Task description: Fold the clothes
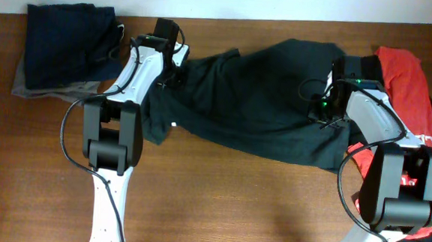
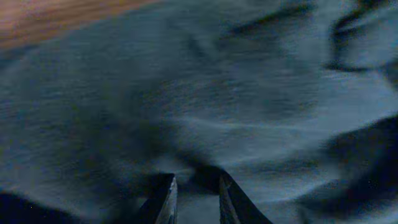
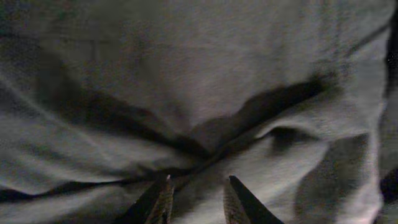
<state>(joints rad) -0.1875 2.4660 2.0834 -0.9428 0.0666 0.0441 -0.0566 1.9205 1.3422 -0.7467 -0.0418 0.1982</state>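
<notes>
A dark green garment [image 1: 255, 93] lies spread and wrinkled across the middle of the wooden table [image 1: 233, 205]. My left gripper [image 1: 172, 72] is at its left end and my right gripper [image 1: 324, 105] is at its right end. In the left wrist view the fingers [image 2: 196, 186] are close together with the garment's cloth [image 2: 186, 93] bunched between them. In the right wrist view the fingers [image 3: 198, 185] are open over a fold where creases of the cloth [image 3: 186, 62] meet. The left wrist view is blurred.
A stack of folded dark navy clothes [image 1: 67, 40] sits on a grey garment [image 1: 34, 87] at the back left corner. A red garment [image 1: 409, 88] lies at the right edge, partly under my right arm.
</notes>
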